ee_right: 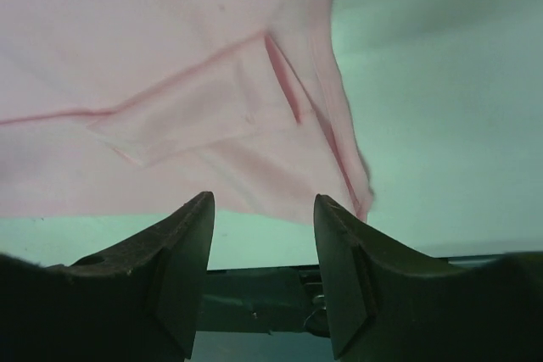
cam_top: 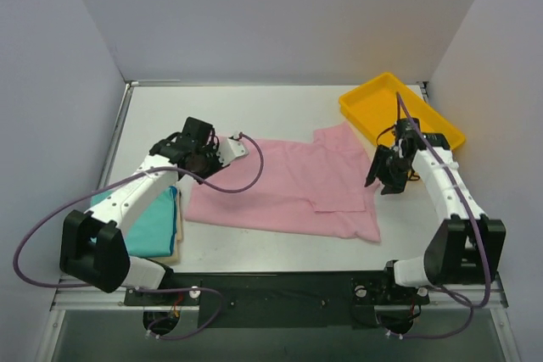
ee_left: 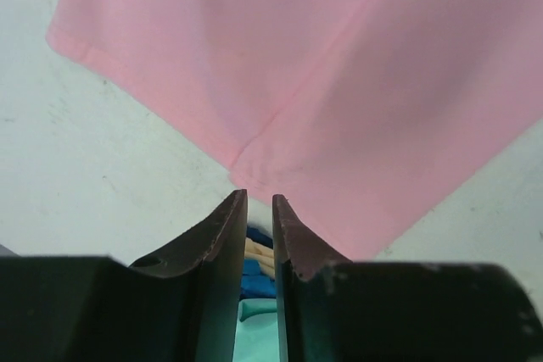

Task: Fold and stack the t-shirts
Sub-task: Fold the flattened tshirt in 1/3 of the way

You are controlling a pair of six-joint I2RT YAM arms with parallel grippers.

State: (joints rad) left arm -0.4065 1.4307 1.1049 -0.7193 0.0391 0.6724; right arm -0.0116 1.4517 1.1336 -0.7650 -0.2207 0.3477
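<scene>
Top external: one light pink t-shirt (cam_top: 288,188) spread flat mid-table, one sleeve reaching toward one yellow tray (cam_top: 382,103) at the far right corner. One teal t-shirt (cam_top: 153,222) folded at the near left, lying on blue and cream t-shirts (cam_top: 177,226) showing only as edges. Two arms: left arm bent across the folded stack, left end effector (cam_top: 201,161) over the pink shirt's left edge; right arm reaching forward, right end effector (cam_top: 384,181) pointing down just beside the shirt's right sleeve.

Left wrist: left end effector (ee_left: 259,201) parted by a narrow slit, gripping nothing. Pink shirt (ee_left: 339,82) ahead on the white table (ee_left: 85,167); blue, cream (ee_left: 257,252) and teal (ee_left: 257,328) cloth visible through the slit.

Right wrist: right end effector (ee_right: 263,205) moderately apart, empty. Pink shirt (ee_right: 170,82) with its sleeve seam ahead, bare table (ee_right: 441,142) to the right.
</scene>
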